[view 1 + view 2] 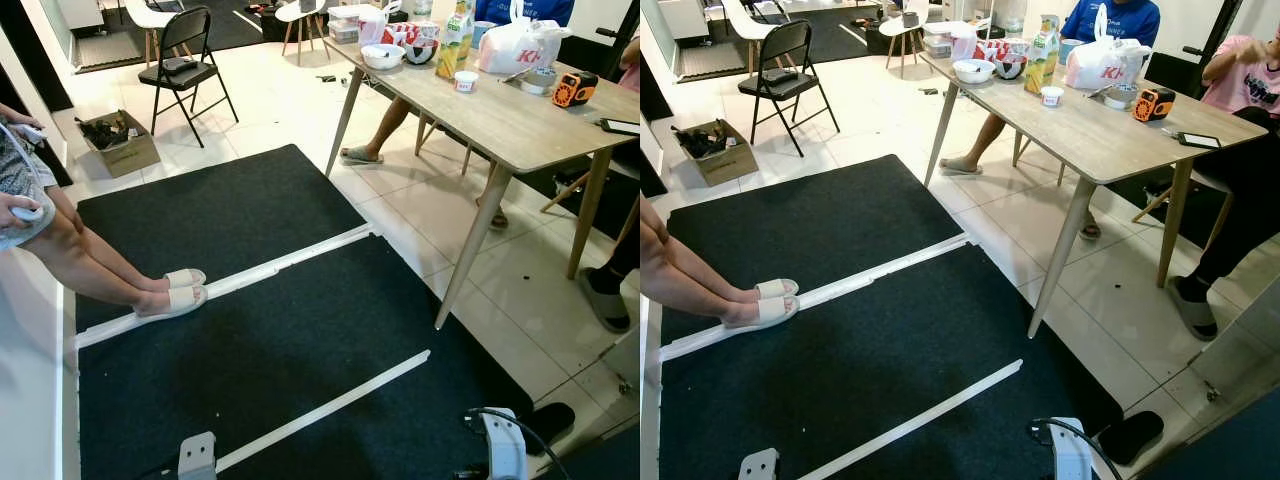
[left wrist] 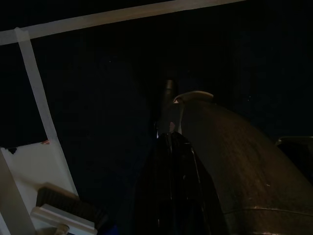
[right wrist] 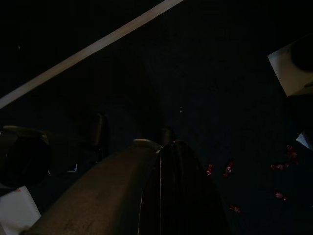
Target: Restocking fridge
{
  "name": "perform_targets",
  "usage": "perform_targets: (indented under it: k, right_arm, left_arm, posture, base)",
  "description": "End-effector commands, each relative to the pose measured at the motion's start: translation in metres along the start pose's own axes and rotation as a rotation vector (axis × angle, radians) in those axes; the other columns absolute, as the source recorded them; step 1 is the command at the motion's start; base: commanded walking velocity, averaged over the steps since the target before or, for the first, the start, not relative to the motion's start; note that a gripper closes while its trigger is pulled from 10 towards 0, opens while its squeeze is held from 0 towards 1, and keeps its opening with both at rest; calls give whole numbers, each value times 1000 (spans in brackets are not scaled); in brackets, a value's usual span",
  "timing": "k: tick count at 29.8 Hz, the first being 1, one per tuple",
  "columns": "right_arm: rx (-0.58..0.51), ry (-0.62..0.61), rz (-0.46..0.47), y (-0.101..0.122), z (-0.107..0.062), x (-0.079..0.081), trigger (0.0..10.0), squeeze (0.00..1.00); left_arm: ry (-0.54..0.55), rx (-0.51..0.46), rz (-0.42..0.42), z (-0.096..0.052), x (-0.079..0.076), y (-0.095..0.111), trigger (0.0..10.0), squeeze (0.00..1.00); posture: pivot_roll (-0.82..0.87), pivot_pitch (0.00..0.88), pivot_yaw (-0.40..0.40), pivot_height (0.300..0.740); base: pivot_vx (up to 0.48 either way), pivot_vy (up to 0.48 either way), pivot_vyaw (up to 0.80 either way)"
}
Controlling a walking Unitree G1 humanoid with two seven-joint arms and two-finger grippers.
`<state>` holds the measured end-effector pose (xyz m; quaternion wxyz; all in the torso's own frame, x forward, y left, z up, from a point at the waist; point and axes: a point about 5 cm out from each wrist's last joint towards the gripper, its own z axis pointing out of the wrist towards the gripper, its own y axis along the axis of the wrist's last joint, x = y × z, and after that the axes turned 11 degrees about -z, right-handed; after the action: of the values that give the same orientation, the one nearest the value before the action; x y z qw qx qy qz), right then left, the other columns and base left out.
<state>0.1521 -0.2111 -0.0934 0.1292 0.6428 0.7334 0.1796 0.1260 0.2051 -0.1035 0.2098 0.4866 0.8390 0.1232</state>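
We stand on a black mat (image 1: 260, 360) crossed by white tape lines (image 1: 240, 280), pale tiles beyond it. In the left eye view, a wooden table (image 1: 520, 120) rises ahead and to our right, well away from both arms, carrying a white bowl (image 1: 382, 55), a juice carton (image 1: 455, 40) and a white plastic bag (image 1: 515, 45). These look like the goods to restock, though no fridge is in sight. A seated person's legs and white slippers (image 1: 178, 295) rest on the tape ahead of our left arm, and a black folding chair (image 1: 185, 65) stands far beyond.

In the right eye view, another person's leg and grey shoe (image 1: 1190, 305) sit beyond the near table leg (image 1: 1065, 245), on our right.

In the left wrist view, the left gripper (image 2: 168, 90) hangs over dark mat, its fingers seemingly pressed together, holding nothing.

In the right wrist view, the right gripper (image 3: 166, 134) hangs likewise, apparently closed and empty.

We judge the main risks to be walking: clipping the slippers or the table leg as we turn, and reaching the table too wide of the carton.
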Motion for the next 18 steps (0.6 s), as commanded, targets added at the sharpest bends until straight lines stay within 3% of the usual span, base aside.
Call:
perform_targets:
  k: [1,9,11,18]
  right_arm:
    - [-30,5,5,6,1,1,10000,0]
    - [-26,7,6,6,1,1,10000,0]
    - [-36,6,32,6,0,0,10000,0]
    - [-27,8,24,3,0,0,10000,0]
  left_arm:
    - [7,4,-5,-1,4,-2,10000,0]
    - [0,2,-30,-1,4,-2,10000,0]
    - [-38,-15,-102,0,0,1,10000,0]
    - [-146,-48,-185,3,-17,11,10000,0]
  posture:
    - [-10,0,6,740]
    - [-9,0,2,740]
    - [-10,0,2,740]
    - [-10,0,-4,740]
  base:
    - [0,0,0]
    - [0,0,0]
    - [0,0,0]
    - [0,0,0]
